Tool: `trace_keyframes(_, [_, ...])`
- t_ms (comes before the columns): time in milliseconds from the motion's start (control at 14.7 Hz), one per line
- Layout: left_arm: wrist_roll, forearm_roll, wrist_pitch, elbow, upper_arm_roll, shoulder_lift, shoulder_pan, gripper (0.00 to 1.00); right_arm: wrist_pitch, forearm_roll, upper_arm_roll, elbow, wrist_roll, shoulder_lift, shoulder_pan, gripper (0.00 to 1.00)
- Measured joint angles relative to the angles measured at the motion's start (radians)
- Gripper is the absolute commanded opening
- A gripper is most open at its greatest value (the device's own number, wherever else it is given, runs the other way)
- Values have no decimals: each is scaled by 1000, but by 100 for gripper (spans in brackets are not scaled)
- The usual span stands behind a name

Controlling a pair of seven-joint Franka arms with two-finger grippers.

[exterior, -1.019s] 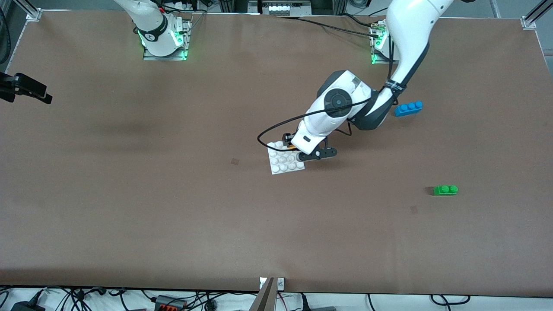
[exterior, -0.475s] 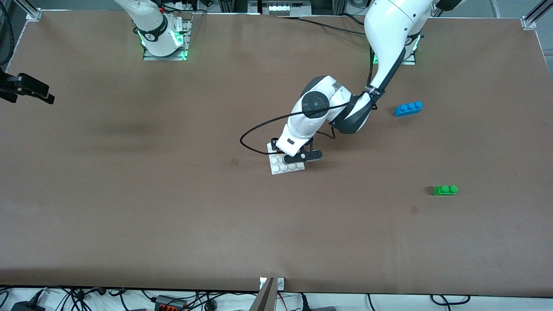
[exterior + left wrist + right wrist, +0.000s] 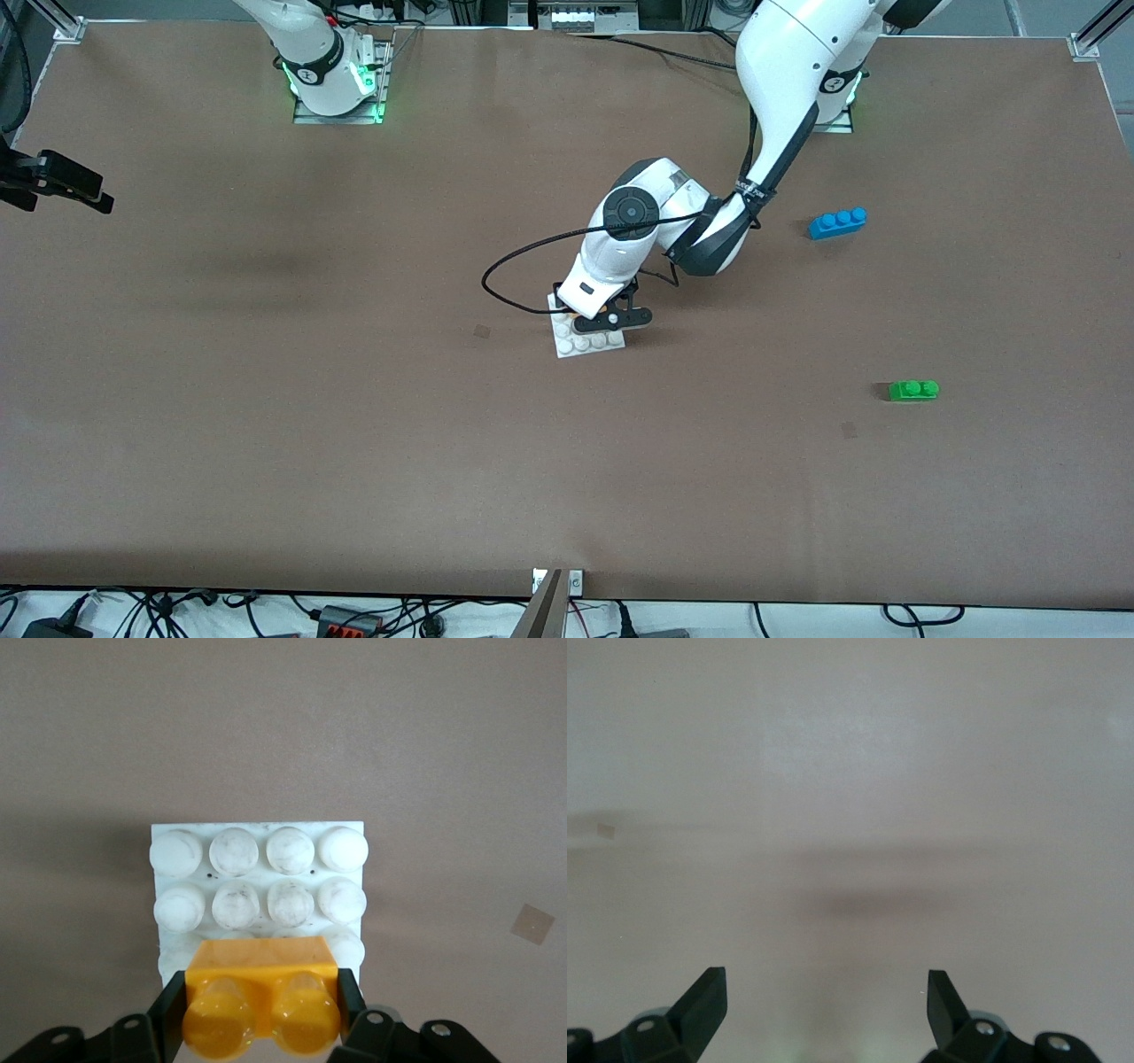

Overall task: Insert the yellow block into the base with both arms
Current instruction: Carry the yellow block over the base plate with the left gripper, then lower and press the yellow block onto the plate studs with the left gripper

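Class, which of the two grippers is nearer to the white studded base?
Left. The left gripper, shut on the yellow block, is over the base. The right gripper waits open over bare table, with the base nowhere in its view.

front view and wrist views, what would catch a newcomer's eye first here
The left gripper, shut on the yellow block, sits low over the white base mid-table, covering the base's rows farthest from the front camera. Next come two stray bricks toward the left arm's end: the blue brick and, nearer the front camera, the green brick. The right gripper waits open over bare table.
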Motion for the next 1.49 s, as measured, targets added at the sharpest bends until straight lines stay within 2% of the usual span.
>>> trace_keyframes(815, [-12,1,17,-3,41,17,-40,64,0,0,0,0,0,0,0,100])
trace_keyframes(1494, [-16,1,20,-3,45,17,-53,65,0,0,0,0,0,0,0,100])
